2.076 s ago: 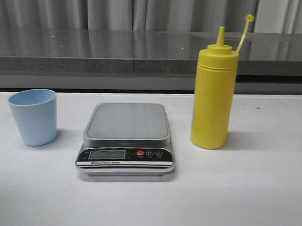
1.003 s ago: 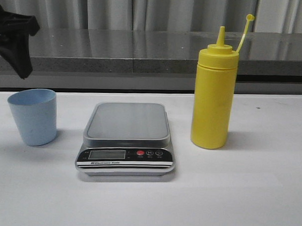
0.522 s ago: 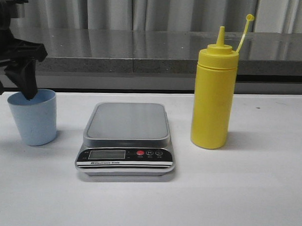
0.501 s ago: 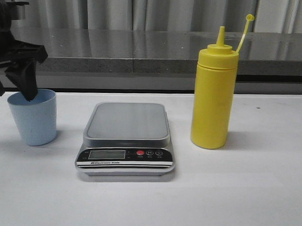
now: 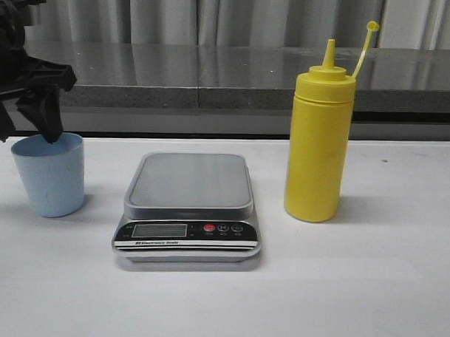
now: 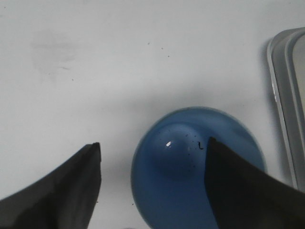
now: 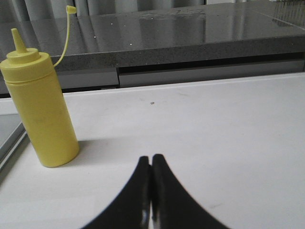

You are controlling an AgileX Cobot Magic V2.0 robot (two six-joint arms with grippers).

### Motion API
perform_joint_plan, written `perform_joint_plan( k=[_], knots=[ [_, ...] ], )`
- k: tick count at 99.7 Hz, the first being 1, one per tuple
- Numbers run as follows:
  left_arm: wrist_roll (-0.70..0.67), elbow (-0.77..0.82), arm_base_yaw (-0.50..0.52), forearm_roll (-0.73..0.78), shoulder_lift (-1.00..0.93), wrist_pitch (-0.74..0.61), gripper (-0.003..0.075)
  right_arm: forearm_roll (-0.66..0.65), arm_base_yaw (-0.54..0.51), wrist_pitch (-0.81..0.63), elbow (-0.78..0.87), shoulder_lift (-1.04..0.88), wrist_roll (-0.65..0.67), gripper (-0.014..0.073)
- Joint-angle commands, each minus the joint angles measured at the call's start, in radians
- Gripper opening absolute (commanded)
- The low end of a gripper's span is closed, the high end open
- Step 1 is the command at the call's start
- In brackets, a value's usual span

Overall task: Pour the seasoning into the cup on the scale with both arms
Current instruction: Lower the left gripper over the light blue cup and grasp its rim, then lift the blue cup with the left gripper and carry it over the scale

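Observation:
The pale-blue cup stands on the white table left of the scale. The yellow seasoning bottle stands upright right of the scale, its cap held up off the nozzle on its tether. My left gripper is open just above the cup's rim. In the left wrist view the gripper has one finger over the cup's mouth and the other finger outside it. The cup looks empty. My right gripper is shut and empty, low over the table, right of the bottle. It is out of the front view.
A grey stone ledge with curtains behind runs along the table's back. The scale's platform edge shows in the left wrist view, close beside the cup. Bare white table lies ahead of the right gripper.
My left gripper came into the front view from the upper left and came down to the cup's rim, then shifted slightly right. Cup, scale and bottle have not moved.

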Motion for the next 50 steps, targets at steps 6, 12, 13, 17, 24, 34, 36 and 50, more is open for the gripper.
perform_joint_plan(
  k=[6,12,13,17,24,34,36,50],
  knots=[
    [-0.001,-0.03,-0.004,-0.001,-0.024,-0.035,0.0439,-0.011,-0.004,-0.075,-0.016,-0.023,-0.009,-0.0069],
    [-0.001,-0.03,-0.004,-0.001,-0.022,-0.035,0.0439,-0.011,-0.004,-0.075,-0.016,-0.023,-0.009,-0.0069],
    [-0.001,-0.03,-0.004,-0.001,-0.02,-0.035,0.0439,-0.011,-0.004,-0.075,-0.016,-0.023,-0.009,-0.0069],
    [-0.001,-0.03,-0.004,-0.001,-0.018,-0.035,0.0439,-0.011,-0.004,-0.075,-0.016,-0.023,-0.009,-0.0069],
    [-0.001,-0.03,-0.004,-0.001,-0.012,-0.031,0.0439,-0.011,-0.004,-0.075,-0.016,-0.023,-0.009,-0.0069],
    [-0.001,-0.03,-0.004,-0.001,-0.007,-0.03,0.0439,-0.011,-0.004,-0.075,-0.016,-0.023,-0.009,-0.0069],
    [-0.001,-0.03,-0.004,-0.001,-0.007,-0.03,0.0439,-0.011,-0.004,-0.075,-0.016,-0.023,-0.009,-0.0069],
    [-0.001,-0.03,-0.004,-0.001,-0.007,-0.03,0.0403,-0.011,-0.004,-0.075,-0.016,-0.023,-0.009,-0.0069]
  ],
)
